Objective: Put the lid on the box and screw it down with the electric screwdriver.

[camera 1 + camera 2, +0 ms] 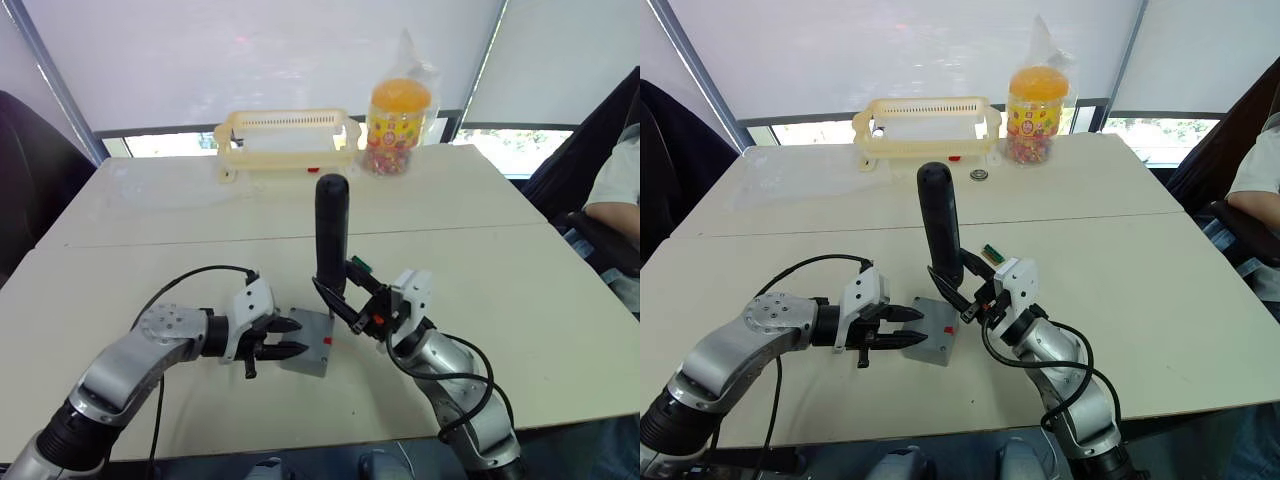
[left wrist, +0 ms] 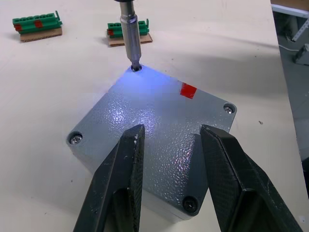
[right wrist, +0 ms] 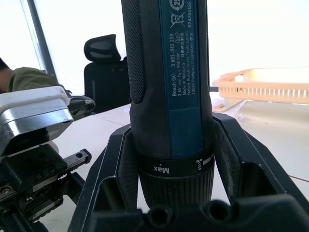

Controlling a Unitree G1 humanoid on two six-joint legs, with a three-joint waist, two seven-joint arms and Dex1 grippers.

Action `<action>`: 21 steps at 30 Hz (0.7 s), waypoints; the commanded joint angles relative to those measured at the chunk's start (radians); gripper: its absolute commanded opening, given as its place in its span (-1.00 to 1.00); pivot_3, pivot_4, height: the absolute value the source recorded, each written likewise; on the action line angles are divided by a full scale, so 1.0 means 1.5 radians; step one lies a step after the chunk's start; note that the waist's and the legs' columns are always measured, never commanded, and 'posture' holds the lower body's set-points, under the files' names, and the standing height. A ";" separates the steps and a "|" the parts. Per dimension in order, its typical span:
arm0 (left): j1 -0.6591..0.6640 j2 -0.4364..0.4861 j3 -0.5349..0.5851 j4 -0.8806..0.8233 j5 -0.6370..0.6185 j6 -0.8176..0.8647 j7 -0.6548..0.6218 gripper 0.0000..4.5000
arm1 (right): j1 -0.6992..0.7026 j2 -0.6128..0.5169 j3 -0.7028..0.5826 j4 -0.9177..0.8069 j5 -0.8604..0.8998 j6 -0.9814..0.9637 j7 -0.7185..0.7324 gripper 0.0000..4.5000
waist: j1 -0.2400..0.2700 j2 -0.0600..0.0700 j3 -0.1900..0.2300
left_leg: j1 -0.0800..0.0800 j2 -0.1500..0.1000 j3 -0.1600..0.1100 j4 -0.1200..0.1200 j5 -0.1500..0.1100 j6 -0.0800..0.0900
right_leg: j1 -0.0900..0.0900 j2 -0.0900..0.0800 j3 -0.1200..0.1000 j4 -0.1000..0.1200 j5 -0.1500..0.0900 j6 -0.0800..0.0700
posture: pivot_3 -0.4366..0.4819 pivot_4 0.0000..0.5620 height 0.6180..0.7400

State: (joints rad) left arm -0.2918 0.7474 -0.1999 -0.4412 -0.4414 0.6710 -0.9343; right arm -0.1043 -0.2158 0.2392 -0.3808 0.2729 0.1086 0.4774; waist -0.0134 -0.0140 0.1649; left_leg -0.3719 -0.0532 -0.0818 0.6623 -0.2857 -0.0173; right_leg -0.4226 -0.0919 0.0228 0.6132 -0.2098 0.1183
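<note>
The left gripper [image 1: 290, 351] lies low at the left side of the box [image 1: 312, 356], its two fingers [image 2: 118, 186] spread apart and held just above the lid [image 2: 154, 140] without clasping anything; the lid sits flat on the box, a red mark [image 2: 189, 90] near one edge, screws showing in three of its corners; the box stands on the table [image 1: 520, 290] between the two grippers; the right gripper [image 1: 345, 300] is clamped around the screwdriver [image 1: 331, 235], fingers pressed to either side of its barrel, holding it nearly upright just beyond the box; in the left wrist view its metal bit [image 2: 131, 36] stands in the fourth corner hole, with a bluish light on the lid around it; beyond the bit two green blocks [image 2: 37, 26] lie on the table, apart from the box; at the far edge stand a cream basket [image 1: 288, 140] and, just to its right, a jar [image 1: 398, 125] with an orange lid; a person's arm [image 1: 615, 195] shows at the right edge.
</note>
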 commanded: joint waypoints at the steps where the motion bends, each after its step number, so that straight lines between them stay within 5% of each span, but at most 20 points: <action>1: 0.000 0.003 -0.002 0.000 0.004 0.007 -0.002 -0.19 | 0.019 -0.016 -0.001 0.050 -0.024 0.029 -0.002 -0.21 | 0.000 0.000 0.000 | 0.000 0.000 0.000 0.000 0.000 0.000 | 0.000 0.000 0.000 0.000 0.000 0.000 | -0.05 -0.47 1.00; 6: 0.002 0.009 -0.018 0.007 0.014 0.009 -0.012 -0.19 | -0.051 -0.014 -0.037 -0.041 0.039 0.107 -0.013 -0.21 | 0.000 0.000 0.000 | 0.000 0.000 0.000 0.000 0.000 0.000 | 0.000 0.000 0.000 0.000 0.000 0.000 | -0.05 -0.47 1.00; 13: 0.002 0.001 -0.011 0.018 0.010 0.008 -0.019 -0.19 | -0.230 -0.049 -0.184 -0.181 0.297 0.353 -0.086 -0.21 | 0.002 0.004 0.006 | -0.002 -0.001 0.000 0.000 0.000 0.000 | -0.002 -0.001 0.000 0.000 0.000 0.000 | -0.05 -0.47 1.00; 17: -0.002 -0.014 0.017 0.015 -0.014 0.022 -0.005 -0.19 | -0.337 -0.105 -0.317 -0.127 0.530 0.485 -0.184 -0.21 | 0.001 0.004 0.007 | -0.002 -0.001 -0.001 -0.001 0.000 0.001 | -0.002 -0.001 -0.001 -0.001 0.000 0.000 | -0.05 -0.47 1.00; 21: -0.036 -0.029 0.078 0.000 -0.075 0.071 0.014 -0.19 | -0.389 -0.250 -0.402 0.013 0.763 0.621 -0.256 -0.21 | 0.005 0.003 0.010 | -0.003 -0.001 -0.001 -0.001 0.000 0.001 | -0.002 -0.003 -0.001 -0.001 0.000 0.000 | -0.05 -0.47 1.00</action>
State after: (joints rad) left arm -0.3162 0.7012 -0.1415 -0.4251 -0.5146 0.7586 -0.9230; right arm -0.6762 -0.5567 -0.2976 -0.3991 1.2859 0.9876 0.1207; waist -0.0065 -0.0100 0.1800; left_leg -0.3764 -0.0553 -0.0828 0.6609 -0.2859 -0.0163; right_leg -0.4254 -0.0964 0.0206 0.6116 -0.2101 0.1184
